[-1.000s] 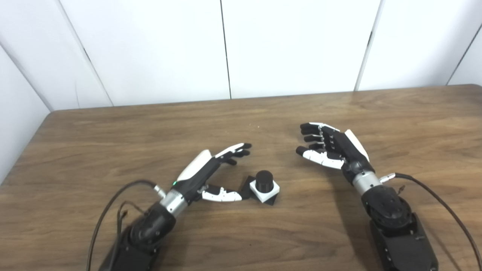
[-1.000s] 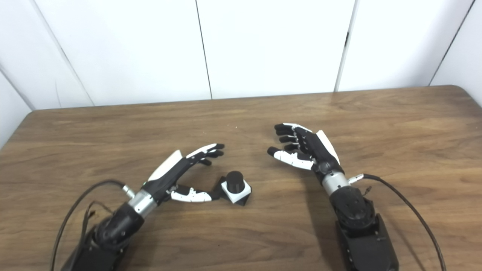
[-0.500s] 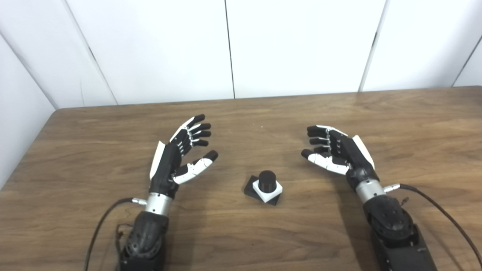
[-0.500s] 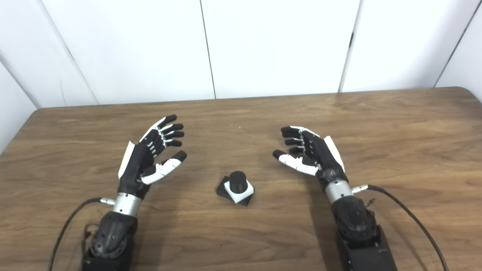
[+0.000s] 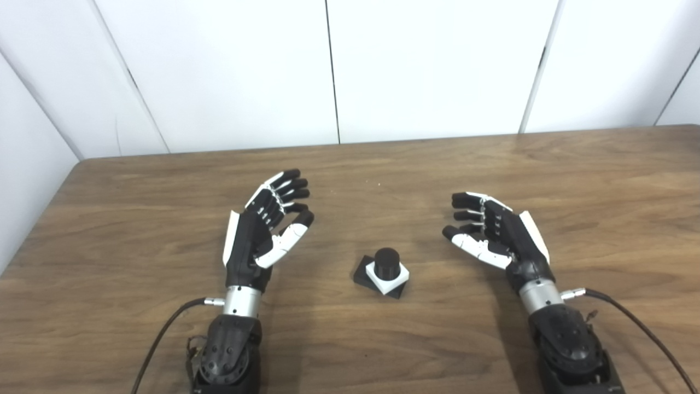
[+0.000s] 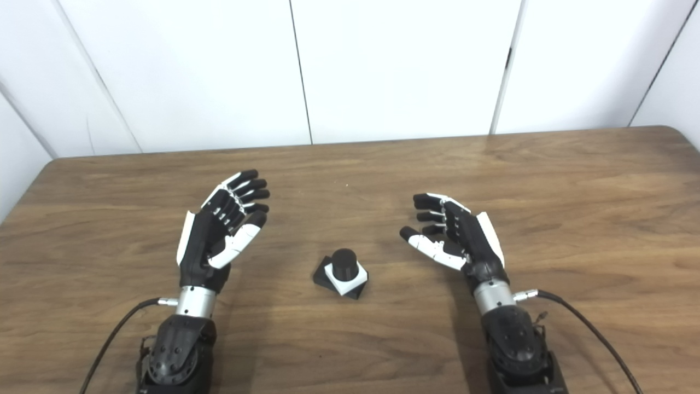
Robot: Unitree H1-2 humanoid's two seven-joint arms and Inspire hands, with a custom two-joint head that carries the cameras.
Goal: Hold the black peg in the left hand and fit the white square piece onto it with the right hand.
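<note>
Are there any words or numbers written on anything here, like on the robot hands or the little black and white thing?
None. No words, numbers or signs can be read on the black peg, the white square piece, the left robot hand, the right robot hand, the table or the wall panels.

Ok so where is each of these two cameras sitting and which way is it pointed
Left eye view: on the head, looking down and forward at the table; shows the open left hand and open right hand, arms entering from the bottom edge.
Right eye view: beside it, a little to the right, facing the same way; the table's far right corner shows.
Shared: both hands, and between them the black peg standing through the white square piece, held by neither.
</note>
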